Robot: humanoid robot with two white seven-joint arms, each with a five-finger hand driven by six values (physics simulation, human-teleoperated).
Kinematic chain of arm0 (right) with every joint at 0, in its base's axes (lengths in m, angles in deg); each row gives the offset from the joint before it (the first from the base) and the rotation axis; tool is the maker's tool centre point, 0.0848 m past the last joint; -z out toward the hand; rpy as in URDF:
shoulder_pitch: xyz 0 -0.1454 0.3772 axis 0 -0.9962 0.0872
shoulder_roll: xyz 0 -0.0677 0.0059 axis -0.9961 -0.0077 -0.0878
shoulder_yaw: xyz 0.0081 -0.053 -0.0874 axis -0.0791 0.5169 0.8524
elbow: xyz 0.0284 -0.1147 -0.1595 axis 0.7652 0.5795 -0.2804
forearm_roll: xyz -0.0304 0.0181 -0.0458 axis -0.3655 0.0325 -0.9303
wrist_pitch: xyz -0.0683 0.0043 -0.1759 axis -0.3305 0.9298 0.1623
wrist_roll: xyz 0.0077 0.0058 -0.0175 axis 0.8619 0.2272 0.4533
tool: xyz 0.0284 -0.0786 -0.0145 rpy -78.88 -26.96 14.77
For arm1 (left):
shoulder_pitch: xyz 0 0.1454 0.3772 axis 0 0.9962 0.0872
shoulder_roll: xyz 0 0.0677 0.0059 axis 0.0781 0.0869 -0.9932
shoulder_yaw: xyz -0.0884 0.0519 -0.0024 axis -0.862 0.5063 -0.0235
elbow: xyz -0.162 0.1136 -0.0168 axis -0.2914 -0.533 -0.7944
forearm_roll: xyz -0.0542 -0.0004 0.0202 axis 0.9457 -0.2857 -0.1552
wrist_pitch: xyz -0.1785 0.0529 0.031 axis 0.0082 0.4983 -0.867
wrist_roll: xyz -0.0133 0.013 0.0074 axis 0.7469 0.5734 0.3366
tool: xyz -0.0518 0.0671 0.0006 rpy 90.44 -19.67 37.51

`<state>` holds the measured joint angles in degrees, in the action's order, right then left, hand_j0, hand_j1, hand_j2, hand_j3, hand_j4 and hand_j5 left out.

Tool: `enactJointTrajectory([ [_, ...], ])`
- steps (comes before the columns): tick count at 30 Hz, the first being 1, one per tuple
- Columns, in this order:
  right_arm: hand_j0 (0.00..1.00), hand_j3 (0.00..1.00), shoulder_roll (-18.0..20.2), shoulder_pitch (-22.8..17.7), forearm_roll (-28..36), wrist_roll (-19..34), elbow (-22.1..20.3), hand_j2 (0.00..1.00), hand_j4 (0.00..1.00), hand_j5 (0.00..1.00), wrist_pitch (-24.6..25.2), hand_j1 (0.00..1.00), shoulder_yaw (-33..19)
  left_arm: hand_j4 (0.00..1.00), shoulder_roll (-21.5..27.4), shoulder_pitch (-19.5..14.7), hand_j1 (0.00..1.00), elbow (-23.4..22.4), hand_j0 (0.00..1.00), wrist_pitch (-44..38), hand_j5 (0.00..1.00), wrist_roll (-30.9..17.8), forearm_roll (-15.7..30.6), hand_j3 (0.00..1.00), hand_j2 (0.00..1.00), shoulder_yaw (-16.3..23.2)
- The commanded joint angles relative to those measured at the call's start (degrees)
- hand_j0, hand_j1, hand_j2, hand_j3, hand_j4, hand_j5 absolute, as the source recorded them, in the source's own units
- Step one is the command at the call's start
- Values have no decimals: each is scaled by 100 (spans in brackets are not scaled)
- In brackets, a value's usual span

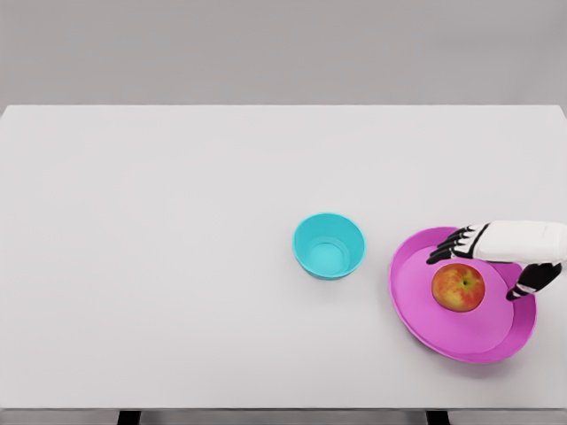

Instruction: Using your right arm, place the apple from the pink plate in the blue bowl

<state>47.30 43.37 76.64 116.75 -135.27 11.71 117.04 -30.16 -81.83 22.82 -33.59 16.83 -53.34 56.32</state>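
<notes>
A red-and-yellow apple (458, 288) lies on the pink plate (416, 305) at the right of the white table. My right hand (483, 266) comes in from the right edge and hovers just over the apple. Its dark fingers (447, 248) reach past the apple's far side and the thumb (530, 282) sits to its right, all spread and not closed on the fruit. The blue bowl (329, 246) stands to the left of the plate, with nothing inside. The left arm does not show.
The white table (177, 248) stretches wide to the left and back of the bowl. Its front edge runs along the bottom of the view, close below the plate.
</notes>
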Motion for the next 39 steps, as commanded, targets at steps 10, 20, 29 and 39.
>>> enactJointTrajectory([
  [10,100,100,-270,-26,-72,-4,28,100,100,100,11,100,39,100,0,0,100,0,100,1,100,-1,0,100,100,0],
  [20,100,100,-243,-44,-72,-4,19,100,100,100,11,100,74,100,0,0,100,0,100,1,100,-1,0,100,100,0],
  [29,100,100,-261,-53,-125,-4,-42,100,100,100,11,100,136,100,0,0,100,0,100,1,100,-1,0,100,100,0],
  [39,94,94,-314,-61,-257,-4,-25,94,94,94,11,94,206,100,0,0,100,0,100,1,100,-1,0,100,100,0],
])
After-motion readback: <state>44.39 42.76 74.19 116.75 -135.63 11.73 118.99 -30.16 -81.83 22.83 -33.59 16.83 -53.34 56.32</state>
